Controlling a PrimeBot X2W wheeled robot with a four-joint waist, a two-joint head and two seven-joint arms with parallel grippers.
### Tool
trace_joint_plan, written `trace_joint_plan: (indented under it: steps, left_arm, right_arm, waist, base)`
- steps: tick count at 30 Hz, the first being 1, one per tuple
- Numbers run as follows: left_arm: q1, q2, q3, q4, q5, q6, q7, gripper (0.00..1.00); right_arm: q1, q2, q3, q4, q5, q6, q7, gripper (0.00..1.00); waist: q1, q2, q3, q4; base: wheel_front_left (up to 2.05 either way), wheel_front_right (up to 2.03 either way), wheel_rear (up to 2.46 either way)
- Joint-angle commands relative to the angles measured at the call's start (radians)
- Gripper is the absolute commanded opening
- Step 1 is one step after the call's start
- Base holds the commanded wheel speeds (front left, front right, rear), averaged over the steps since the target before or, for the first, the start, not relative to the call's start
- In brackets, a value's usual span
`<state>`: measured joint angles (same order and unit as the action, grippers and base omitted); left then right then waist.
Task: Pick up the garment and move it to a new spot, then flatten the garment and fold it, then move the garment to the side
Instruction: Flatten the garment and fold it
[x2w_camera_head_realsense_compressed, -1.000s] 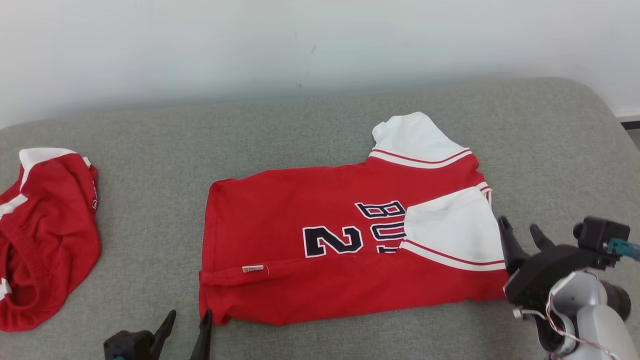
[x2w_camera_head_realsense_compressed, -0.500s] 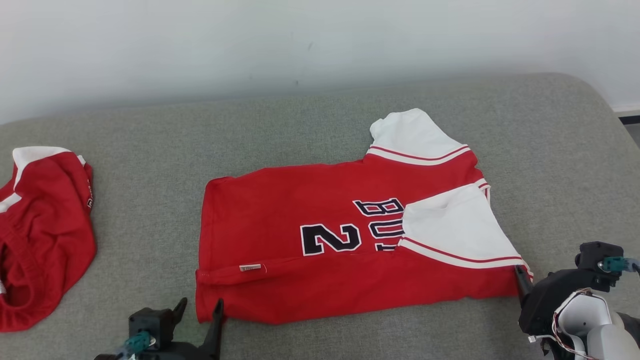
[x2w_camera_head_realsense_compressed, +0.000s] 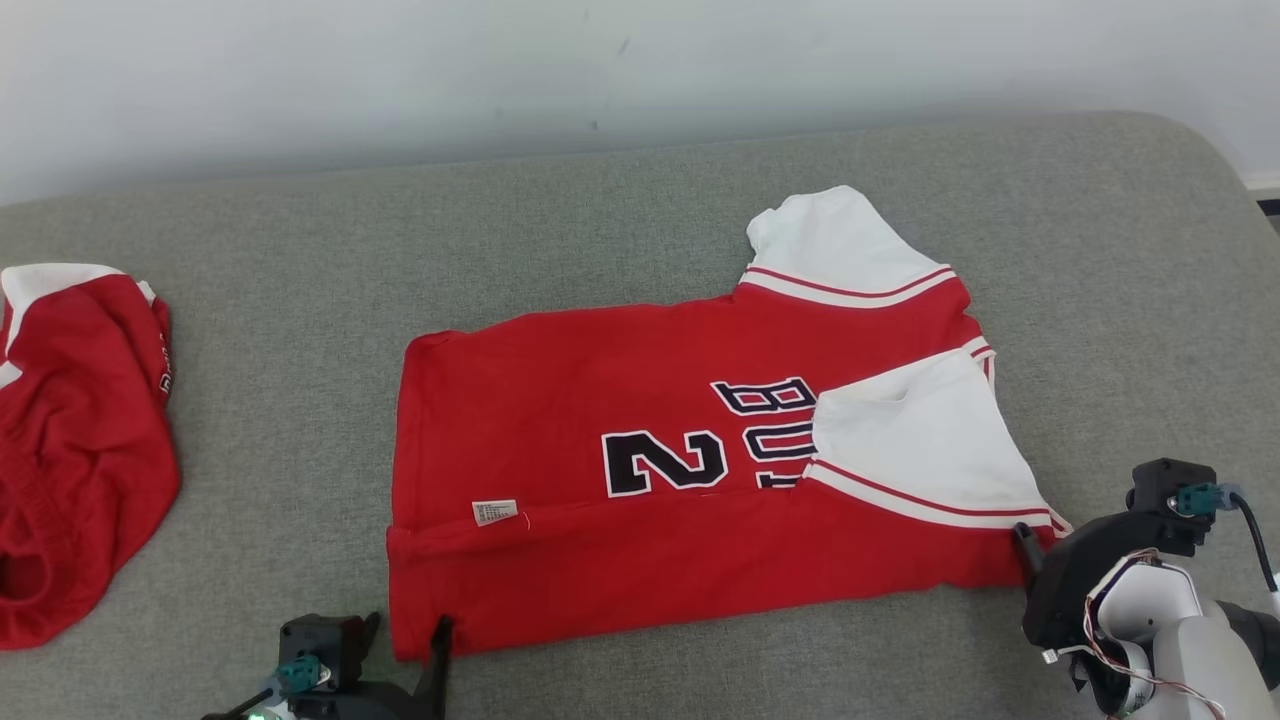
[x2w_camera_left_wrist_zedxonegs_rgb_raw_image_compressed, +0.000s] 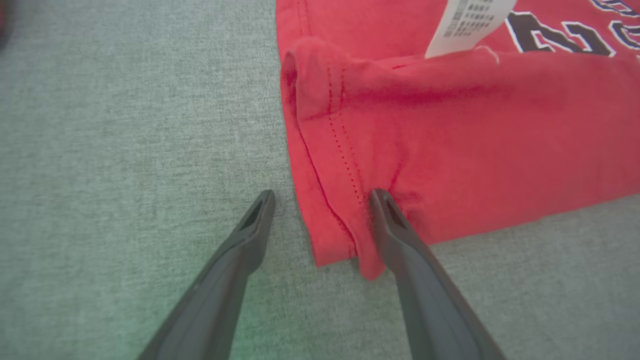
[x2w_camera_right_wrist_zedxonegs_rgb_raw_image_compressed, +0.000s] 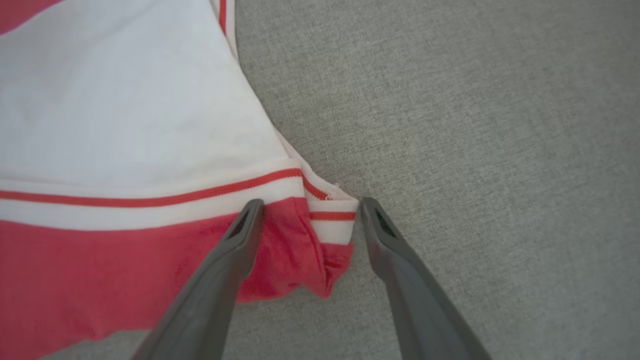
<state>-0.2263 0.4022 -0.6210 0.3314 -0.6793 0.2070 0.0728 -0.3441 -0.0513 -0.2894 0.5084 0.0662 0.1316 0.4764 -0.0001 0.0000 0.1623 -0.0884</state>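
Two garments lie on one grey woven upholstered surface (x2w_camera_head_realsense_compressed: 300, 250); only the first is yours to work.

Item 1: red short-sleeved knit jersey with white sleeves and a dark, white-edged "2" and lettering (x2w_camera_head_realsense_compressed: 600, 400).
- Position: mid-surface, spread sideways, hem toward the robot's left and sleeves toward its right. The near long edge is turned over onto the body and the near sleeve lies across the lettering. The far sleeve sticks out flat. A small white care label (x2w_camera_head_realsense_compressed: 494, 512) sits on the fold line by the hem.
- Handling, as judged: light, soft and limp. Expect it to sag wherever you leave it unsupported and to drag on the woven cover, not glide. The corners are doubled, so pinch every layer or the fold will open.
- Where to hold: the two near corners.

Left jaws: wide apart, gripping nothing. They straddle the near hem corner (x2w_camera_left_wrist_zedxonegs_rgb_raw_image_compressed: 335, 240), one finger over cloth, the other over bare surface.

Right jaws: wide apart, gripping nothing. They straddle the red-striped white cuff corner (x2w_camera_right_wrist_zedxonegs_rgb_raw_image_compressed: 332, 220), which bunches between them.

Item 2: crumpled red garment with white trim (x2w_camera_head_realsense_compressed: 80, 450), at the far left and well apart. Leave it alone.
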Motion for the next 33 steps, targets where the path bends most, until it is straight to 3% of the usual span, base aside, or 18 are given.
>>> trace_joint_plan:
  steps: [1,2,3,4,5,6,7,15,31,32,33]
  left_arm:
    - [0.016,-0.004,-0.014,0.016,-0.011,-0.003,0.021,1.0]
    - [0.021,-0.004,-0.015,0.019,-0.015,-0.003,0.024,1.0]
    - [0.027,-0.004,-0.016,0.022,-0.017,-0.003,0.028,0.88]
    - [0.032,-0.003,-0.017,0.024,-0.02,-0.005,0.029,0.4]
    - [0.039,-0.002,-0.018,0.026,-0.028,-0.011,0.029,0.0]
    - [0.045,0.0,-0.018,0.029,-0.031,-0.014,0.031,0.0]
    - [0.05,0.001,-0.02,0.031,-0.034,-0.017,0.032,0.0]
    - [0.093,0.023,-0.013,0.004,-0.045,-0.026,0.007,0.0]
    - [0.199,0.063,0.001,-0.108,-0.083,0.001,-0.001,0.0]
    - [0.203,0.064,0.0,-0.114,-0.083,0.003,-0.002,0.25]
    - [0.207,0.065,0.0,-0.12,-0.082,0.005,-0.007,1.0]
  right_arm:
    - [0.002,0.002,0.006,0.018,-0.005,-0.001,0.011,1.0]
    - [0.003,0.002,0.009,0.027,-0.008,-0.001,0.018,1.0]
    - [0.006,0.003,0.011,0.035,-0.011,-0.001,0.029,1.0]
    - [0.01,0.004,0.013,0.045,-0.009,-0.001,0.043,1.0]
    - [0.014,0.004,0.014,0.051,-0.003,-0.001,0.052,0.47]
    - [0.017,0.005,0.017,0.051,0.0,-0.001,0.056,0.19]
    - [0.022,0.004,0.017,0.048,0.002,-0.001,0.057,0.0]
    - [0.077,-0.003,-0.02,-0.054,0.016,-0.003,0.049,0.0]
    - [0.217,-0.003,-0.027,-0.211,0.094,-0.003,0.099,0.0]
    - [0.221,-0.003,-0.026,-0.213,0.095,-0.003,0.099,0.0]
    - [0.224,-0.003,-0.026,-0.215,0.097,-0.003,0.098,0.31]
  waist:
    - [0.0001,0.0,0.003,0.002]
    - [0.0001,0.0,0.004,0.003]
    - [0.0001,0.0,0.003,0.003]
    - [0.0001,0.0,0.002,0.004]
    - [0.0001,0.0,-0.001,0.005]
    - [0.0001,0.0,-0.004,0.005]
    - [0.0001,0.0,-0.009,0.005]
    - [0.0001,0.0,-0.056,-0.003]
    - [0.0001,0.0,-0.098,-0.02]
    - [0.0001,0.0,-0.099,-0.02]
    - [0.0001,0.0,-0.099,-0.019]
  base:
    - [0.0,0.0,0.0]
    - [0.0,0.0,0.0]
    - [0.0,0.0,0.0]
    - [0.0,0.0,0.0]
    - [0.0,0.0,0.0]
    - [0.0,0.0,0.0]
    - [0.0,0.0,0.0]
    - [0.0,0.0,0.0]
    - [0.0,0.0,0.0]
    - [0.0,0.0,0.0]
    - [0.0,0.0,0.0]
